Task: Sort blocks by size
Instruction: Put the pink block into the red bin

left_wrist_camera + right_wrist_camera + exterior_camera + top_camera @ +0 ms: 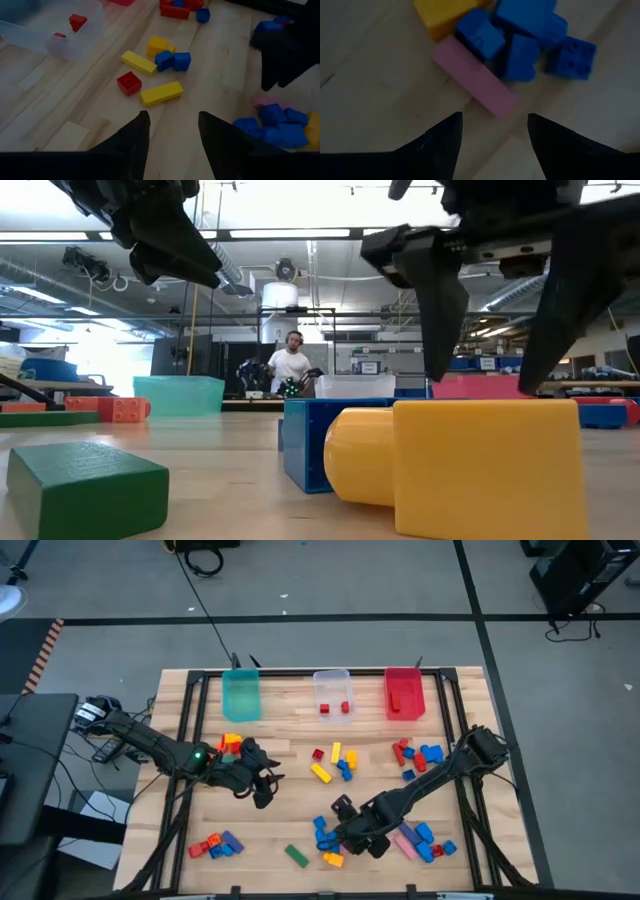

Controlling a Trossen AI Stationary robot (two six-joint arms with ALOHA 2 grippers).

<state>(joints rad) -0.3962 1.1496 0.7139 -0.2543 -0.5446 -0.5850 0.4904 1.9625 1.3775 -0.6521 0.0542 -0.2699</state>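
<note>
Blocks lie scattered on the wooden table. My right gripper (340, 824) is open and empty. It hangs just above a pile of blue blocks (520, 35) with a pink bar (475, 82) and a yellow block (480, 465) near the table's front edge. In the low view its fingers straddle the air above the yellow block. My left gripper (262, 788) is open and empty, above bare table at the left centre. It faces two yellow bars (161, 93), a red block (129, 82) and blue blocks (172, 60).
A teal bin (240, 695), a clear bin (332, 692) holding red blocks, and a red bin (403, 693) stand along the far edge. More block groups lie at the right (415, 755), near right (428, 840) and near left (215, 845). A green block (296, 855) lies near the front.
</note>
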